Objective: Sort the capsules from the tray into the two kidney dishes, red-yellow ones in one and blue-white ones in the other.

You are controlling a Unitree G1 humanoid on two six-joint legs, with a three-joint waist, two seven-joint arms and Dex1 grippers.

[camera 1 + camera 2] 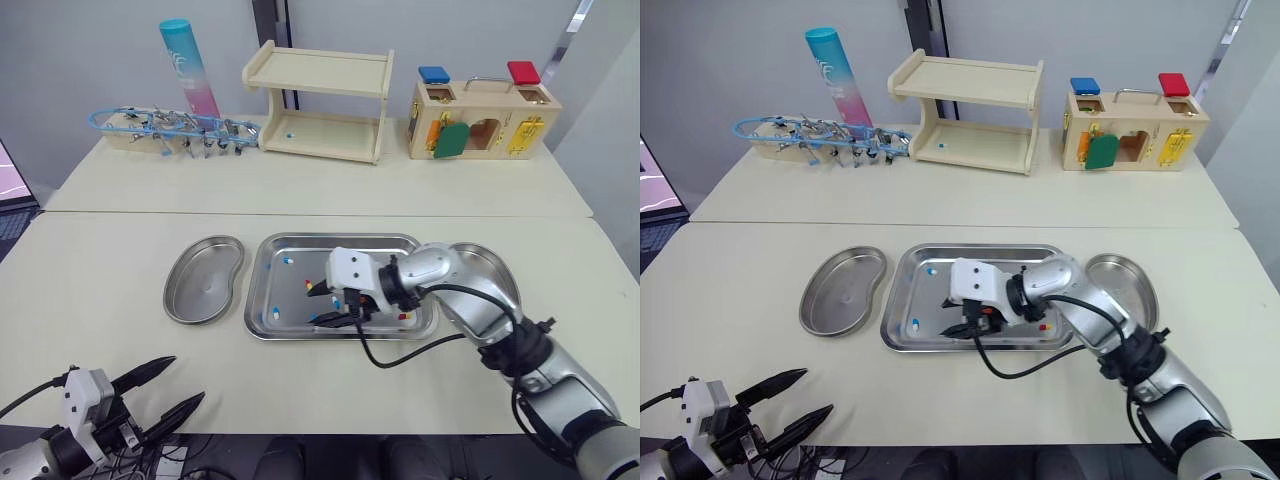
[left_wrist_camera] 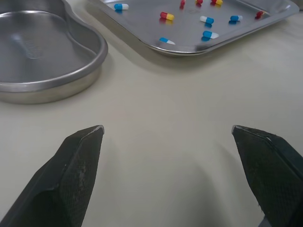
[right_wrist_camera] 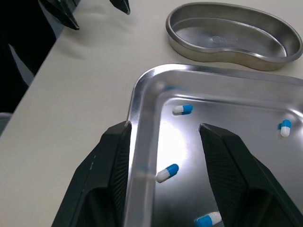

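While the left gripper [image 1: 185, 380] hovers low over the near edge of the bench [image 1: 120, 250], its fingers spread wide and pointing toward the tray [image 1: 340, 238], the right arm reaches in from the right with the elbow bent. Its forearm passes over part of the right kidney dish [image 1: 497, 272]. The right gripper [image 1: 322, 305] hangs over the tray's near-left part, fingers spread, holding nothing. A blue-white capsule [image 3: 167, 172] lies on the tray floor under the gap. More capsules, a red-yellow capsule [image 2: 166, 16] among them, lie scattered in the tray. The left kidney dish [image 1: 203, 285] sits just beside the tray's left rim.
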